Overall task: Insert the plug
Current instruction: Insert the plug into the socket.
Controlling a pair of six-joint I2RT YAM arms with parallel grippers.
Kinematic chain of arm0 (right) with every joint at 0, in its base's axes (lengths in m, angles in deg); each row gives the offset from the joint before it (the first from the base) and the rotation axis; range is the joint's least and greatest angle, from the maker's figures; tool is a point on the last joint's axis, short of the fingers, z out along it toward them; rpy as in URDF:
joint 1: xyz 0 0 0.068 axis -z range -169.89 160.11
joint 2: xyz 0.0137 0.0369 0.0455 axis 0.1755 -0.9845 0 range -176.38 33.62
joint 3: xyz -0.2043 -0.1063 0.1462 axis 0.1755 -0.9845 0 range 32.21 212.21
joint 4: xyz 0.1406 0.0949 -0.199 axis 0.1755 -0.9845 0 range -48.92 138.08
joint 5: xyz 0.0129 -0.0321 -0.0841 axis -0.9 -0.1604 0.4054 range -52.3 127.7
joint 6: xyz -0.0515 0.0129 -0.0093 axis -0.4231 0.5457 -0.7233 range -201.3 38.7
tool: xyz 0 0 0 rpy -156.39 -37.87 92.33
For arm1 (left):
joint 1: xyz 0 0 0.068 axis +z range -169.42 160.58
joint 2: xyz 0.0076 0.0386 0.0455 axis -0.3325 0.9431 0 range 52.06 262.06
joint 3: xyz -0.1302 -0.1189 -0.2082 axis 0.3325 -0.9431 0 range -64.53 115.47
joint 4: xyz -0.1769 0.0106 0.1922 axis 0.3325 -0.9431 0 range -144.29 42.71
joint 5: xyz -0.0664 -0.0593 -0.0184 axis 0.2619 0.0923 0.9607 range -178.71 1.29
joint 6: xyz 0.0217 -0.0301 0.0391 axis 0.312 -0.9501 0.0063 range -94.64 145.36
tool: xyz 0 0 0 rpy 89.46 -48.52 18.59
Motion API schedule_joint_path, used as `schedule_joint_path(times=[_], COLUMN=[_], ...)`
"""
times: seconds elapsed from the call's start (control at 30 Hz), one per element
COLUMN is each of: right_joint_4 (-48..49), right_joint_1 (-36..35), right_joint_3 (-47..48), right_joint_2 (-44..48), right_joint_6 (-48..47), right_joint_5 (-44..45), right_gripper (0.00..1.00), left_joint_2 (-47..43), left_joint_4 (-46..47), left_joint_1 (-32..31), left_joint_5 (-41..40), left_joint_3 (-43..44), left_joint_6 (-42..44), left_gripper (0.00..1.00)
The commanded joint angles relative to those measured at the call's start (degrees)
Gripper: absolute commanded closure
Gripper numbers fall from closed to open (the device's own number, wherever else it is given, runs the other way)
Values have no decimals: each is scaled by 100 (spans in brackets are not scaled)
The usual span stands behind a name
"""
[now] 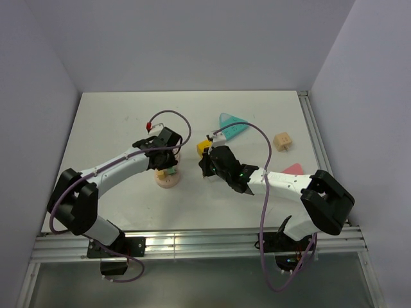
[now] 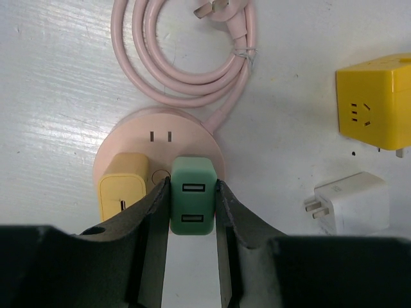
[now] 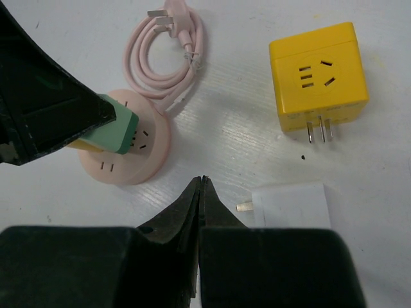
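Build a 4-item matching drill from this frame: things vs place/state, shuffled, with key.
1 plug
2 yellow cube
3 white block
4 right gripper

A shut, empty
B gripped by left gripper at pink socket base
C on table, socket holes in its face
D on table, two prongs at one side

Pairs: 1-B, 2-C, 3-D, 4-A

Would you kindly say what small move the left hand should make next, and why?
Probably ease the plug straight down: the left hand is shut on it atop the pink round socket, and the right wrist view suggests it is tilted, not fully seated.
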Motion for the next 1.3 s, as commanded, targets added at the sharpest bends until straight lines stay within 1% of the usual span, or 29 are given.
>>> schedule_joint_path(times=[0.0,0.23,0.4,0.57,0.7,0.77,0.83,1.03,1.27], right_joint_4=[263,280,315,324,342,333,333,324,412], right_joint_1=[38,30,39,39,39,47,39,47,47], right_joint_3=[-75,-84,-119,-128,-145,-137,-128,-145,-181], right_joint_2=[208,217,252,243,243,243,234,234,251], right_joint_6=[-16,-7,2,11,37,37,37,37,46], right_joint_5=[-32,-50,-32,-32,-32,-32,-59,-24,-102], right_gripper=[100,100,100,100,100,100,100,100,100], left_joint_2=[258,469,653,777,777,742,706,750,364], left_joint_4=[-229,-274,-791,-951,-960,-819,-661,-634,-274], left_joint_1=[-226,-359,-534,-684,-763,-824,-825,-825,-833], left_joint_5=[-165,-279,-657,-772,-816,-746,-693,-719,-658], left_joint_3=[215,346,698,848,769,611,462,313,-127], left_joint_6=[-169,-231,-336,-459,-608,-653,-635,-705,-767], left_gripper=[100,100,100,100,100,100,100,100,100])
